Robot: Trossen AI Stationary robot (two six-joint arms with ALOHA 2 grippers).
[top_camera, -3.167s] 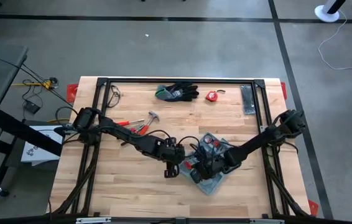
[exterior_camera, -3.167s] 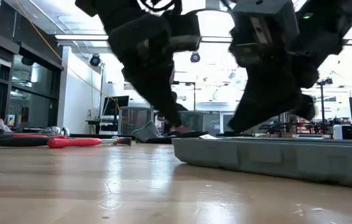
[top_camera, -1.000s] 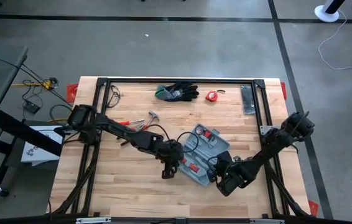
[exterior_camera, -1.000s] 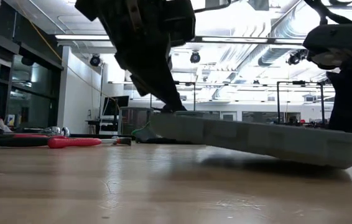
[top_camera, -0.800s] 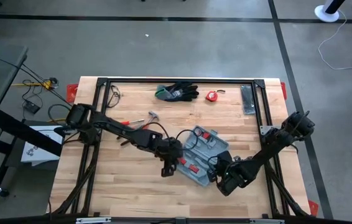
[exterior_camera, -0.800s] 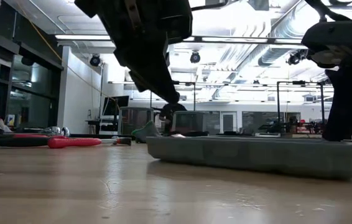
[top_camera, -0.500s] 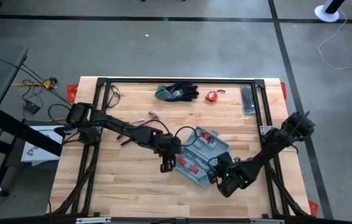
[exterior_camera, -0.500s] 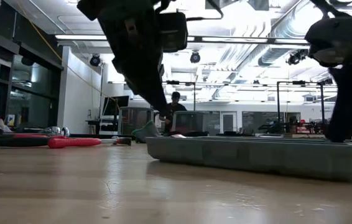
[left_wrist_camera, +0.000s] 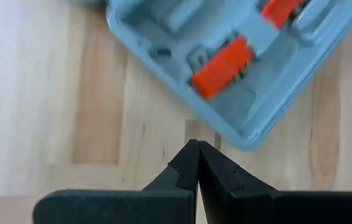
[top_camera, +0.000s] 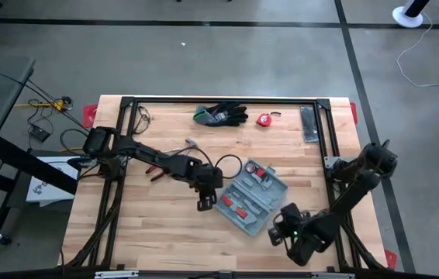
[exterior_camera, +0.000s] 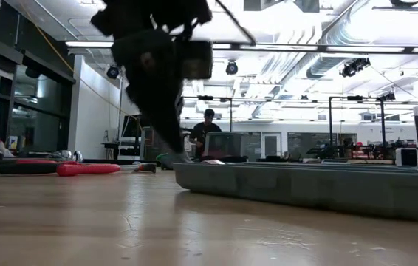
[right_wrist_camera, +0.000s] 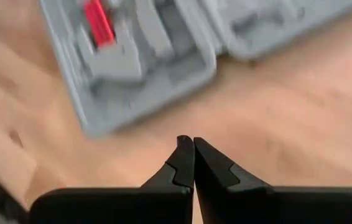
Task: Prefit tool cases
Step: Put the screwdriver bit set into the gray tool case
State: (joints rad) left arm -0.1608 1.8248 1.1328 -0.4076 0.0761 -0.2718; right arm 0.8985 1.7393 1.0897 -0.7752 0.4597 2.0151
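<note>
The grey-blue tool case (top_camera: 250,198) lies open and flat on the wooden table, its moulded recesses and red inserts facing up; the low view shows it as a long shallow tray (exterior_camera: 305,186). My left gripper (top_camera: 205,204) is shut just off the case's left corner (left_wrist_camera: 244,138); its fingertips (left_wrist_camera: 196,144) hover over bare wood. My right gripper (top_camera: 276,230) is shut off the case's near right side, and its fingertips (right_wrist_camera: 193,140) also stand over bare wood, apart from the case (right_wrist_camera: 132,56).
Black-and-green gloves (top_camera: 221,115), a red tape measure (top_camera: 264,119) and a dark flat bar (top_camera: 309,124) lie along the far edge. Red-handled tools (top_camera: 169,155) lie behind my left arm. A black frame (top_camera: 223,101) borders the table. A person (exterior_camera: 207,133) stands far off in the room.
The case's left end, raised off the table a second ago, has come down, and the case now lies flat. My right gripper has drawn back toward the near edge and up, away from the case. My left gripper has shifted a little toward the far edge, staying shut.
</note>
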